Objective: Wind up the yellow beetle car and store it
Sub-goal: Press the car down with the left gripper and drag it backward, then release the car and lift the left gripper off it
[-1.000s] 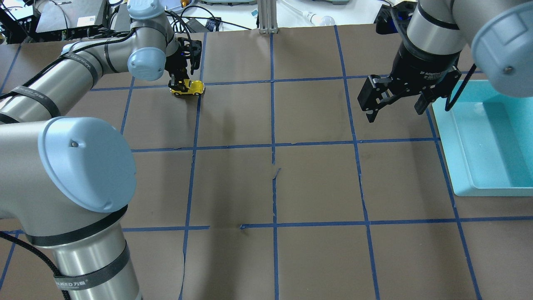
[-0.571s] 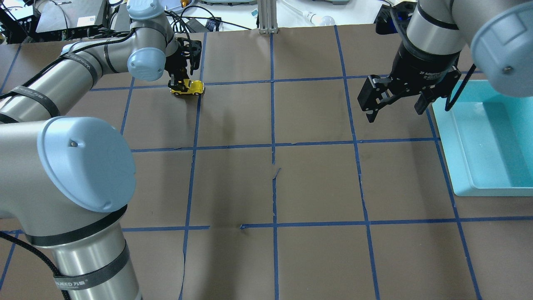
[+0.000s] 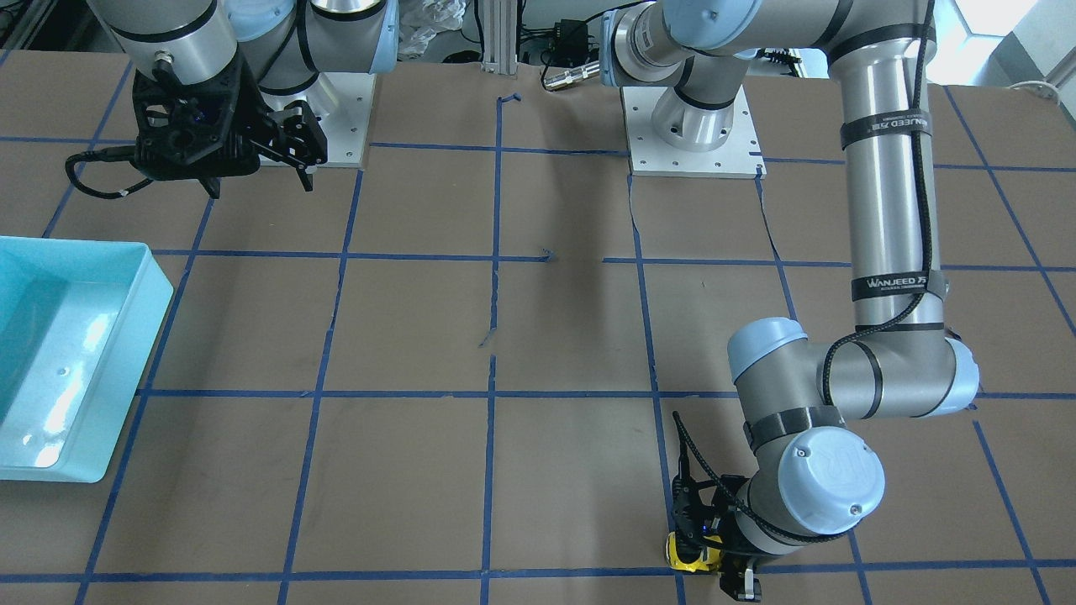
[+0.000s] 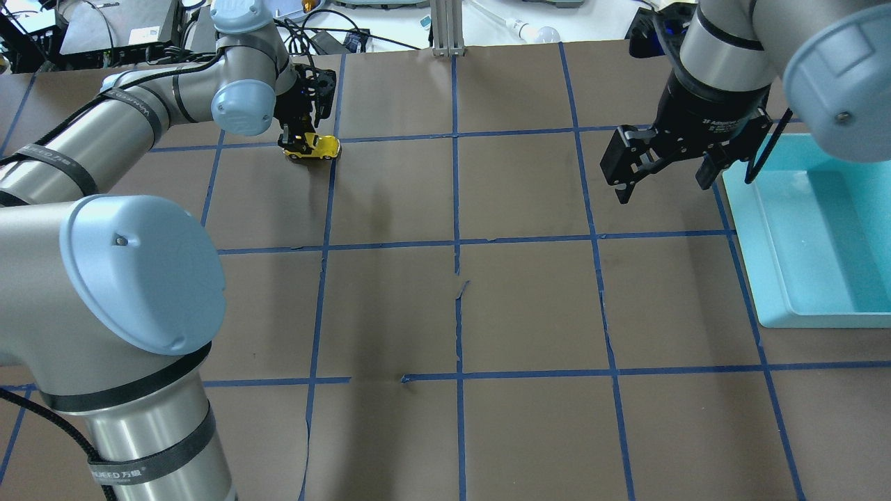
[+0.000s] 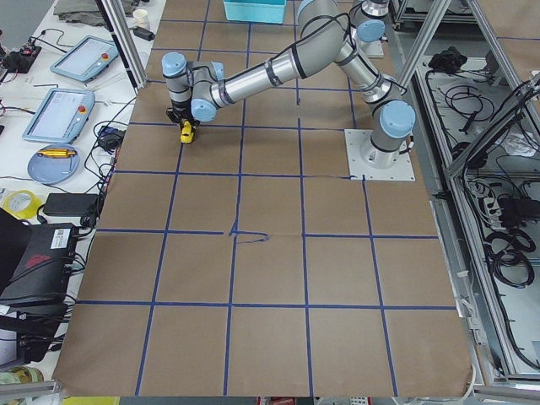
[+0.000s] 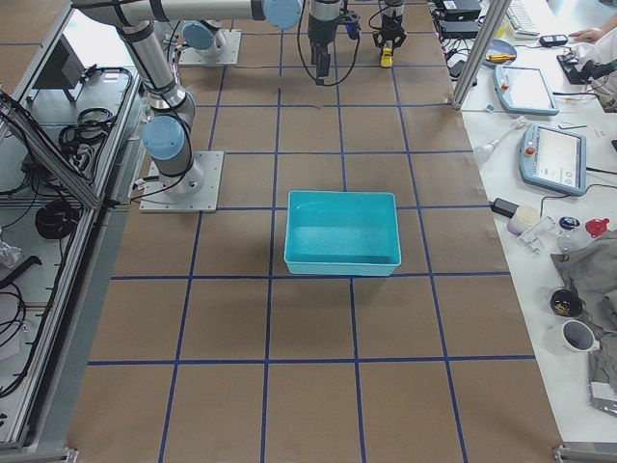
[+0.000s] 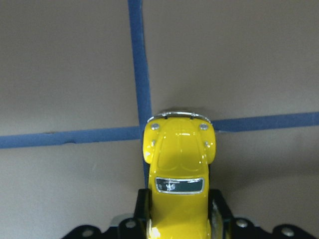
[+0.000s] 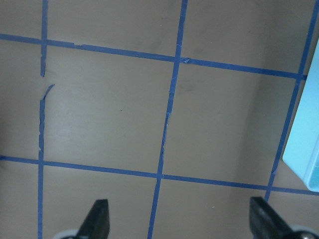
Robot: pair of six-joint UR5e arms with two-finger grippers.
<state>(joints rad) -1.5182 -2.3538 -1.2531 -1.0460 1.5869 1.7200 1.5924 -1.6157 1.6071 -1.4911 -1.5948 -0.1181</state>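
The glossy yellow beetle car stands upright on the brown counter, nose over a blue tape crossing, rear seemingly pinched in the left pincer.

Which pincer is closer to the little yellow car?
Left. The left pincer clamps the yellow car; the right pincer hangs open far off, beside the blue bin.

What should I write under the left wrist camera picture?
The left end effector grips the yellow beetle car, its chrome bumper over a blue tape line on the brown table.
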